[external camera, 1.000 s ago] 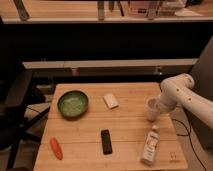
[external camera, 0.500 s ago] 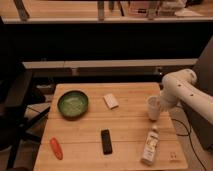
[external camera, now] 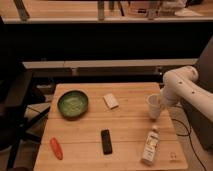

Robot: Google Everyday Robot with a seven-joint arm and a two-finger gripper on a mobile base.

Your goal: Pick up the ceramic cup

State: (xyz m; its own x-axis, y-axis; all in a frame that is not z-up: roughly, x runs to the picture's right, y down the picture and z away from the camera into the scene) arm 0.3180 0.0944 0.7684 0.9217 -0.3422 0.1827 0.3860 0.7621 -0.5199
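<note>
The ceramic cup (external camera: 151, 102) is a small plain white cup standing near the right edge of the wooden table (external camera: 90, 130). My gripper (external camera: 155, 113) is at the cup, on its right and front side, at the end of the white arm (external camera: 176, 82) that reaches in from the right. The arm's wrist partly covers the cup's right side. I cannot tell whether the cup is lifted off the table.
A green bowl (external camera: 73, 103) sits at the left. A white block (external camera: 111, 101) lies in the middle rear, and a black remote (external camera: 106, 141) lies at the front. An orange carrot (external camera: 55, 148) is at the front left. A clear plastic bottle (external camera: 150, 145) lies just in front of the cup.
The arm's elbow has shifted slightly up and to the right. The cup and the other objects stay where they were.
</note>
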